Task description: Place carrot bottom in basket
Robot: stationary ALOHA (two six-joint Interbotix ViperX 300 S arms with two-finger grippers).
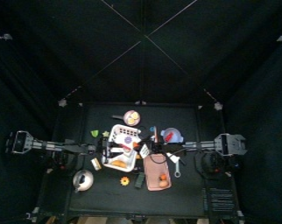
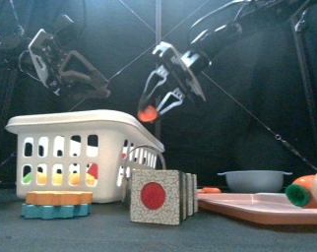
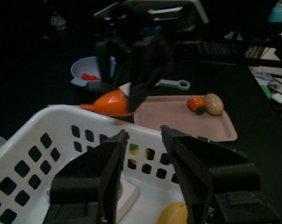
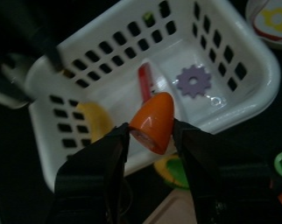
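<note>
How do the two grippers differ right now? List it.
The right gripper is shut on the orange carrot piece; the left gripper holds nothing, its jaws apart. The right gripper hangs above the white basket's open top with its load; the left gripper sits at the basket's rim, looking across it. Both are black, two-jawed, and close to the basket.

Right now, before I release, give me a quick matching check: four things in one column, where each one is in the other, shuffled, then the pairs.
Things:
1. carrot piece
2. basket
3. pink cutting board
4. left gripper

Places or states:
A. under the carrot piece, holding toy food
B. held in the right gripper
C. on the table beside the basket
D. open, holding nothing, above the basket's rim

Pairs: 1-B, 2-A, 3-C, 4-D
</note>
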